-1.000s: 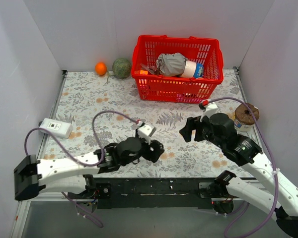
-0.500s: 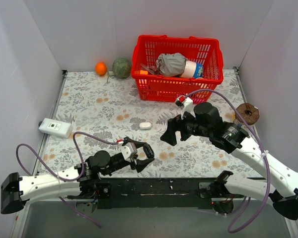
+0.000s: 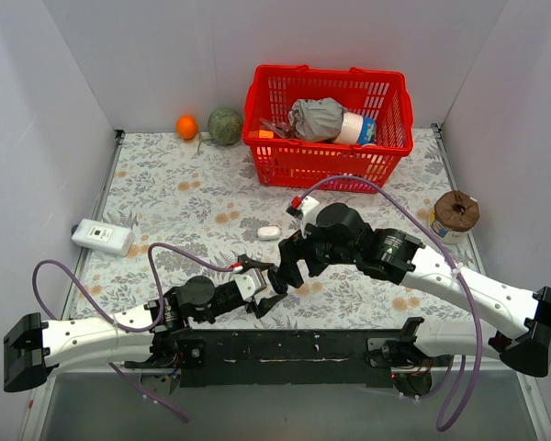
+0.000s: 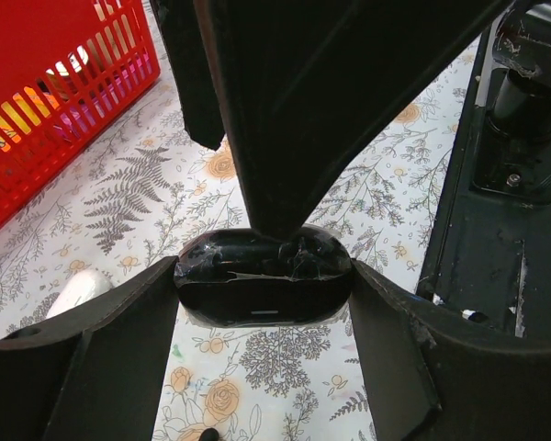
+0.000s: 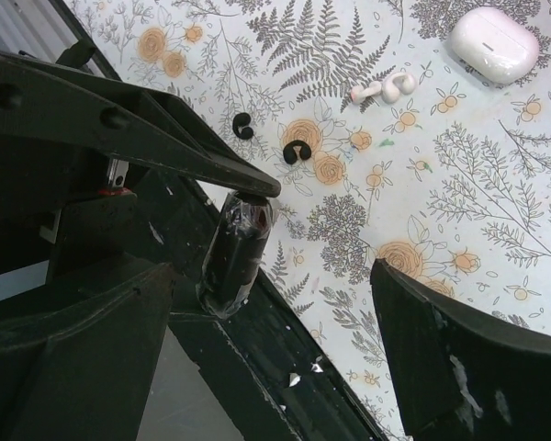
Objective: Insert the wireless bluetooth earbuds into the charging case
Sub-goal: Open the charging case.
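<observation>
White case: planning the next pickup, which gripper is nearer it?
Right. The right gripper is open just base-side of the white case; the left gripper sits farther back, clamping the black case.

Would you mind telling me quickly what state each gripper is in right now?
Left gripper: shut on the black charging case.
Right gripper: open, jaws spread wide, holding nothing.

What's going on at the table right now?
The left hand grips the black case between its fingers. The right hand is open, with one fingertip touching the top of that case. Two black earbuds and a white earbud lie loose on the flowered table, near a white case.
</observation>
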Robot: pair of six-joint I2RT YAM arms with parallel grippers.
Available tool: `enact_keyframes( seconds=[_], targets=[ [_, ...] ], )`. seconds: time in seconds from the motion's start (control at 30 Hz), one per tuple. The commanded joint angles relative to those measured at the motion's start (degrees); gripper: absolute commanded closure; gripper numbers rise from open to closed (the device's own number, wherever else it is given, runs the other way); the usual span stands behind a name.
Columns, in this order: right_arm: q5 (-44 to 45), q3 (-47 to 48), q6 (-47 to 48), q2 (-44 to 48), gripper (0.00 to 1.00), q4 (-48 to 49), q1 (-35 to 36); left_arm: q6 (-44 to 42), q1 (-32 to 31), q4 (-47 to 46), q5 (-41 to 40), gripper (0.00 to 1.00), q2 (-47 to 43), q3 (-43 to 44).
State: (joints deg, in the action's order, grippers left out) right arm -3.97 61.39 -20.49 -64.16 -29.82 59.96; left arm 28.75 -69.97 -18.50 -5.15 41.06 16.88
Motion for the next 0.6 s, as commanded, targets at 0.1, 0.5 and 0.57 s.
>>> enact_keyframes(
  seconds=[0.1,0.5,0.57],
  targets=[
    [2.6,0.4,-1.4,-0.9,0.09,3.5,0.7,-1.1,-0.2,-1.4,0.0,1.00,-0.5,2.5],
    [0.8,-1.6,-2.0,-2.1,0.14,4.5,0.7,-1.1,-0.2,-1.9,0.3,1.00,-0.9,3.2],
    [1.5,-1.8,-2.2,-1.9,0.15,4.4,0.7,-1.2,-0.2,-1.9,0.4,1.00,-1.0,3.2]
  ],
)
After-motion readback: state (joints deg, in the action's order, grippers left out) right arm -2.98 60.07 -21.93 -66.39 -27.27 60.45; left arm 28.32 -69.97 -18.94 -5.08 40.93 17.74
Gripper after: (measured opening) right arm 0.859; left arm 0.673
